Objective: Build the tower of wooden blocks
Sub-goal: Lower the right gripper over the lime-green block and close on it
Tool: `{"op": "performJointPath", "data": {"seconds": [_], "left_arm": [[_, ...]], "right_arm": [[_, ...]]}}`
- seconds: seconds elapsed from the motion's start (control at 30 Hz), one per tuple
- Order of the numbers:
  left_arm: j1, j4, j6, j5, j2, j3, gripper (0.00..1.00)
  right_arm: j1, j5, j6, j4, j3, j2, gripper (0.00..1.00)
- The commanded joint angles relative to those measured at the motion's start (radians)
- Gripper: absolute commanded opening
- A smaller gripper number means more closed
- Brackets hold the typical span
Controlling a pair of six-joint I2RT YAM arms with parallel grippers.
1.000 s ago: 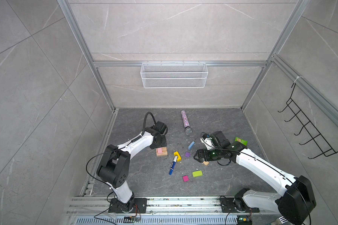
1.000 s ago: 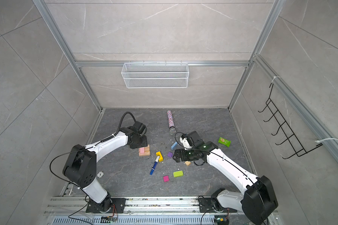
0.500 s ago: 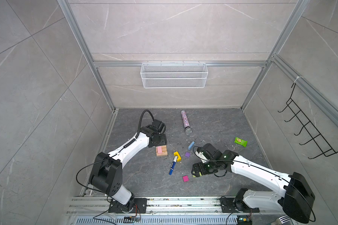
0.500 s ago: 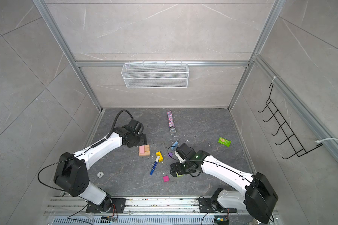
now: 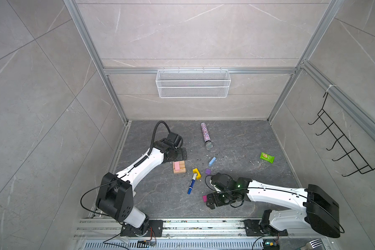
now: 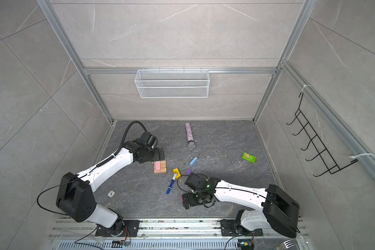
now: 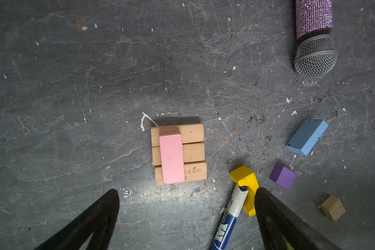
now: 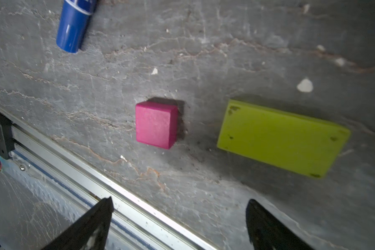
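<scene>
Covering the floor of the cell in both top views, the grey counter [image 5: 236,138] carries a tower that has only just been started. The left arm [image 5: 143,164] has drawn back from the tower [image 5: 179,167] in the last second while its jaws went from half closed to fully wide; they now hold nothing. The right arm [image 5: 275,192] has swung from mid-counter toward the near rail, its jaws wide apart and empty throughout.

The tower stands just ahead of the left jaws, clear of both tips and roughly centred on the gap. It is three tan bars [image 7: 193,134] side by side, with the pink block [image 7: 171,158] laid flat across them toward one end. The release looks clean, so I judge the second layer begun, with bare wood left beside the pink for a partner.

That partner is probably the lime-green block [image 8: 281,138], lying flat ahead of the right jaws and off toward one of them. The magenta cube [image 8: 155,124] sits more squarely ahead of the gap, not yet straddled; which of the two is meant, I cannot tell.

The light-blue block [image 7: 306,137], the yellow arch [image 7: 245,177], the purple cube [image 7: 283,176] and the tan cube [image 7: 332,207] lie loose out past one left jaw. The marker pen [image 5: 192,184] has its tip against the arch.
</scene>
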Motion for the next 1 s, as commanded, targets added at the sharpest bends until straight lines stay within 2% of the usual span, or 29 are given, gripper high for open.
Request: {"op": "performJointPath", "data": {"seconds": [0.0,0.33,0.57,0.8,0.97], "left_arm": [[0.002,-0.038,0.024,-0.033,-0.049,0.007,1.0],[0.003,-0.042,0.019,-0.035,-0.062,-0.013,1.0],[0.004,-0.054,0.013,-0.038,-0.089,-0.021,1.0],[0.004,-0.053,-0.007,-0.025,-0.122,-0.067,1.0],[0.004,-0.061,-0.008,-0.029,-0.159,-0.089,1.0]], "right_arm": [[0.022,0.049,0.063,0.105,0.002,0.043,0.97],[0.026,0.139,0.09,0.153,0.037,0.109,0.99],[0.005,0.196,0.06,0.137,0.086,0.148,0.99],[-0.089,0.164,-0.027,0.11,0.161,0.179,0.99],[-0.098,0.13,-0.129,0.047,0.227,0.156,0.96]]}}
